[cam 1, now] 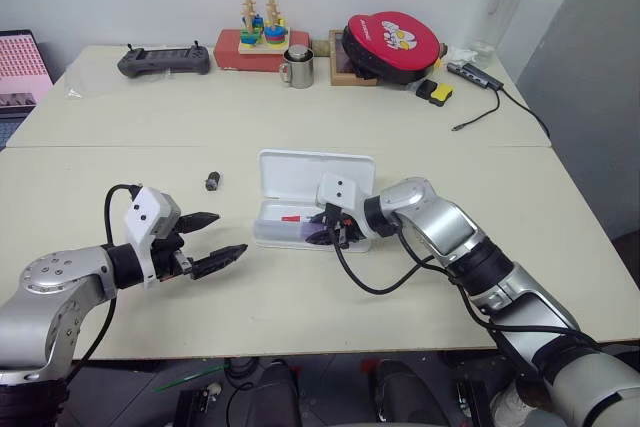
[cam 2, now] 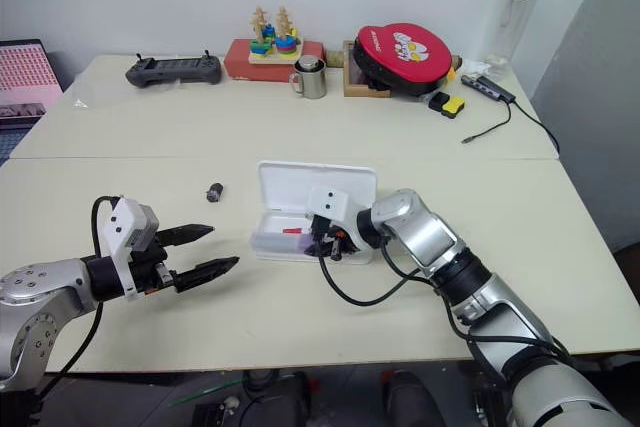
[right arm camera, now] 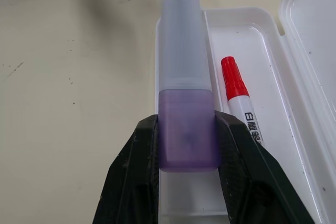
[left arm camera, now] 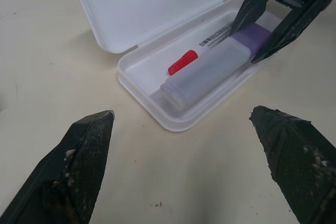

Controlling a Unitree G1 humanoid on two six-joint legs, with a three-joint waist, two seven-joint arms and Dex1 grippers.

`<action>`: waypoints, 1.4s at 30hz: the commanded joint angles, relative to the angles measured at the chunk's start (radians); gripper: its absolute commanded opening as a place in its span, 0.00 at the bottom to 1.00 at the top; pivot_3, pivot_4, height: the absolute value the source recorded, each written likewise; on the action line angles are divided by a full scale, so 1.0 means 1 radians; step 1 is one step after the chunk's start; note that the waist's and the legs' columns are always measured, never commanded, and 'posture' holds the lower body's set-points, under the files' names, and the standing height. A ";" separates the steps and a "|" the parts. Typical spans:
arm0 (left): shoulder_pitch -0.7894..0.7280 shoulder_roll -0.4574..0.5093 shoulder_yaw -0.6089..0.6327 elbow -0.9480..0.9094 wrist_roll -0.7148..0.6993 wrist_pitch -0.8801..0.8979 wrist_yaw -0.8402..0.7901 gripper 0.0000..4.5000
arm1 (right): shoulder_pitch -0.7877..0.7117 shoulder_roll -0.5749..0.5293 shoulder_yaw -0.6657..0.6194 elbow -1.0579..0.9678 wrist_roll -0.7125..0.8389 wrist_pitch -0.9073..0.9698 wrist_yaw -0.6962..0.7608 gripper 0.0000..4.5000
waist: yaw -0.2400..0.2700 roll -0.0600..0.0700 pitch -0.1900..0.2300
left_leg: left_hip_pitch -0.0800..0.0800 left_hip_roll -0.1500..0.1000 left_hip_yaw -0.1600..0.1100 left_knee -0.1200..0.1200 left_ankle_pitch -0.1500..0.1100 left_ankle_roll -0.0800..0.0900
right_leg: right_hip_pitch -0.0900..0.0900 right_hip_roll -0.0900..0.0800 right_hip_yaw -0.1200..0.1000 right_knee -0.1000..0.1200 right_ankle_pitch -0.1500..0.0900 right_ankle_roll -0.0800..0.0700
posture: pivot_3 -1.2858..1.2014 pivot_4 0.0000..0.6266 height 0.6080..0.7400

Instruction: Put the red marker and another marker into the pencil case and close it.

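One stubby lavender marker (right arm camera: 185,103) sits pinched in the right claw (right arm camera: 187,145) over the white plastic case (left arm camera: 157,103); released crooked, it blocks the lid; left claw (cam 1: 212,240) gapes empty.

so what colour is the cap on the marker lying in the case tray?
Red cap on a white barrel; right wrist view shows it best.

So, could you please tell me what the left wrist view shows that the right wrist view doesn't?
Left wrist alone: the left gripper, open, short of the case, and the whole raised lid. Right wrist alone: the right fingers clamping the lavender marker at its purple end, seen close up. Both: the red marker lying in the tray beside the lavender one.
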 commanded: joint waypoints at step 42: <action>-0.608 -0.270 -0.094 0.931 0.260 -0.235 0.411 0.61 | -0.021 0.085 -0.340 -0.292 0.259 0.065 -0.201 1.00 | 0.018 -0.002 -0.001 | -0.001 -0.001 -0.002 0.001 0.000 0.000 | 0.001 0.001 -0.001 0.001 0.003 -0.001 | 0.52 0.24 1.00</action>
